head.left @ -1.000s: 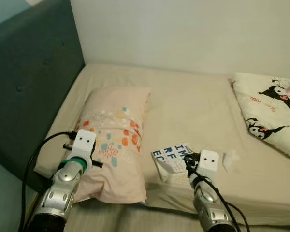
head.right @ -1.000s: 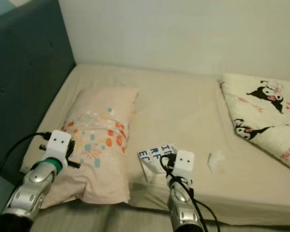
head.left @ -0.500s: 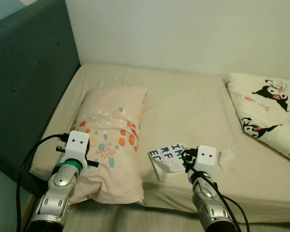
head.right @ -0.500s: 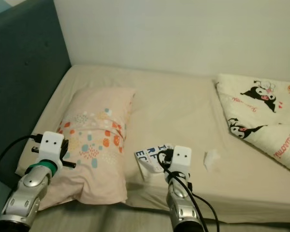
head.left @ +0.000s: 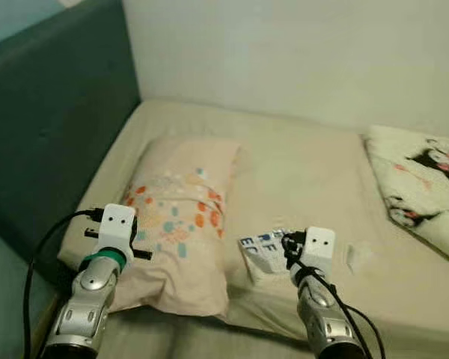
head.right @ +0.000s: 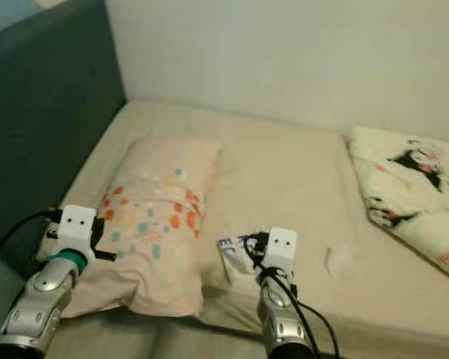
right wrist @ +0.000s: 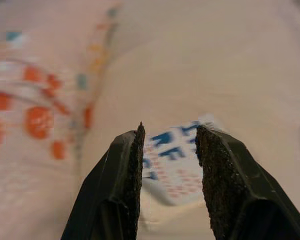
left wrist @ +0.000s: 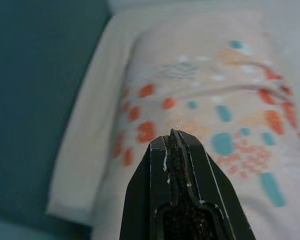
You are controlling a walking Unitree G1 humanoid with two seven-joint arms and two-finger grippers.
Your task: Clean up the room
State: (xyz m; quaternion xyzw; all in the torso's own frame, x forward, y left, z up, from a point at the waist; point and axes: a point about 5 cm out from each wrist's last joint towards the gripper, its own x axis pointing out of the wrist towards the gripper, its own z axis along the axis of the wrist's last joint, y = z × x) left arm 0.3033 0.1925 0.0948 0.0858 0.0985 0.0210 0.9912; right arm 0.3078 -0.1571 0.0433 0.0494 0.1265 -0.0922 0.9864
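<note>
Booklet (head.left: 263, 250) on the bed (head.left: 314, 172) lies ahead of the parted right hand (right wrist: 169, 135); left hand (left wrist: 173, 137) closed

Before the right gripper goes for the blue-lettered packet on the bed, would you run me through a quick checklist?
1. Right gripper fingers open: ok.
2. Packet lined up past the fingers: ok.
3. Fingers already on the packet: not ok, apart from it.
4. Packet free of the pillow: ok, it lies beside it on the sheet.
5. Left gripper out of the way: ok, shut over the pillow.
6. Packet's firmness: cannot tell.
</note>
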